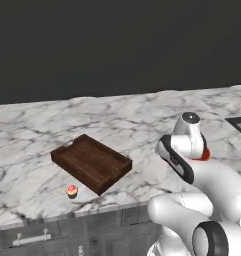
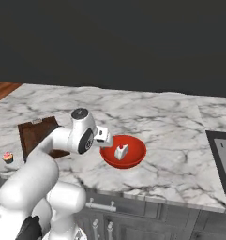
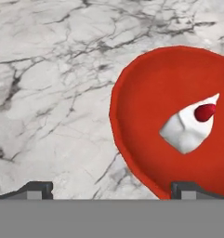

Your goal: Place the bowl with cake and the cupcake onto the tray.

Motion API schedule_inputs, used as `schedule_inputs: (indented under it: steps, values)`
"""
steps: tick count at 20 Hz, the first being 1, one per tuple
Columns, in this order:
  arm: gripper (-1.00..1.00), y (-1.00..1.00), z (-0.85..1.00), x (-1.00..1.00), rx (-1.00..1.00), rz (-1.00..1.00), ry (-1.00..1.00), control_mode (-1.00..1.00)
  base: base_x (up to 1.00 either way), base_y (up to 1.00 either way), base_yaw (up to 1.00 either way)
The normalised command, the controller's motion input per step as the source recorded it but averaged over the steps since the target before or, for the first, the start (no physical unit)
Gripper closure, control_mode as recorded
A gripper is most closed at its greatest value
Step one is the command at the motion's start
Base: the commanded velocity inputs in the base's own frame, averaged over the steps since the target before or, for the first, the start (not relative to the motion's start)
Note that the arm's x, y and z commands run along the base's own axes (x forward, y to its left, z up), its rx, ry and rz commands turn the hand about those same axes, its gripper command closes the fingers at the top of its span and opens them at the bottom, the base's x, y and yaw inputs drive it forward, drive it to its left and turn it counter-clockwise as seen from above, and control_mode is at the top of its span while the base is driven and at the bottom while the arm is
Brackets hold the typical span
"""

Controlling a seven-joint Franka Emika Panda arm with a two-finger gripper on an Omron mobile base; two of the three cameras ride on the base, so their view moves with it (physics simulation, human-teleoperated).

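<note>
- Bowl (image 2: 123, 151) with cake (image 3: 190, 124) near counter (image 2: 170, 126) front edge, right of tray (image 1: 92, 162).
- Cupcake (image 1: 71, 190) by tray's front corner.
- Gripper (image 3: 111, 188) spread wide above bowl's rim, gripping nothing.

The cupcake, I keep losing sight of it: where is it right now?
In the left base view the cupcake sits on the marble counter near the front edge, just off the tray's near corner, not in it.

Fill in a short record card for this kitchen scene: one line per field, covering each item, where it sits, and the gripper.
surface: marble counter
tray: on counter, nothing in it
cupcake: on counter, near the tray's front edge, apart from it
bowl: on counter, right of tray, holds cake wedge
gripper: open, at the bowl's rim, holding nothing
</note>
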Motion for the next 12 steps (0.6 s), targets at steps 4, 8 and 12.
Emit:
schedule_inputs:
  steps: [4,8,12]
  values:
    - [-1.00,-0.13,-0.34,0.41,-0.03,0.00,0.00,-1.00,0.00,0.00,0.00]
    - [-1.00,-0.20,-0.23,0.35,0.00,0.00,0.00,-1.00,0.00,0.00,0.00]
    - [-1.00,-0.05,-0.21,0.26,-0.01,0.01,0.00,-1.00,0.00,0.00,0.00]
